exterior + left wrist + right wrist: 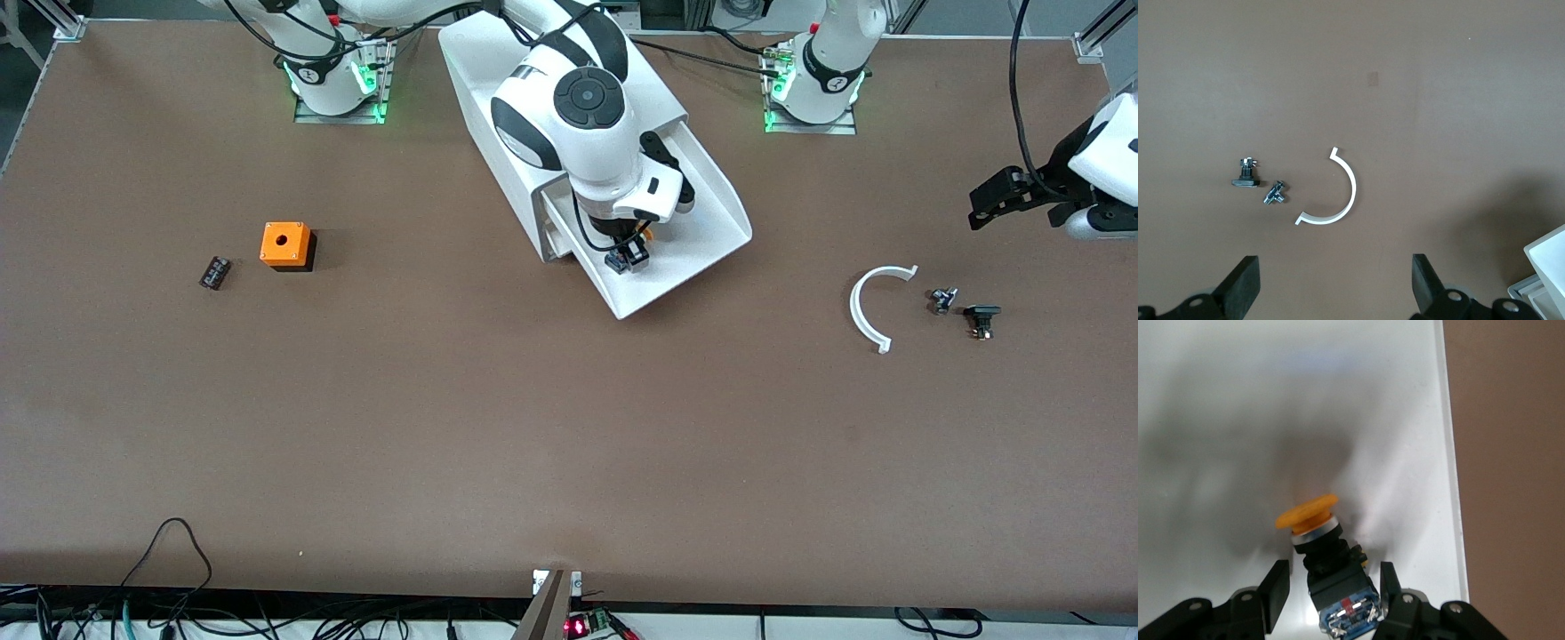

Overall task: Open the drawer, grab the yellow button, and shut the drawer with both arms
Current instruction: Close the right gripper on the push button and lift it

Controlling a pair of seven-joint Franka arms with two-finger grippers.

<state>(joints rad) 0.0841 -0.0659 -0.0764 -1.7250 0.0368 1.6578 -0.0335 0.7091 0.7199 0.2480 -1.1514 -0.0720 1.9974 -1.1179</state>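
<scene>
Brown table [533,427], one button [1313,520]

Open left gripper [1331,283], white arc [1335,193], table [1458,100]

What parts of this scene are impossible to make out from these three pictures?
- Front view: the button in the open drawer is mostly hidden by the right arm's wrist; only an orange sliver shows.
- Right wrist view: whether the right gripper fingers touch the button's body.
- Front view: two small dark parts beside the white arc, too small to identify.
</scene>
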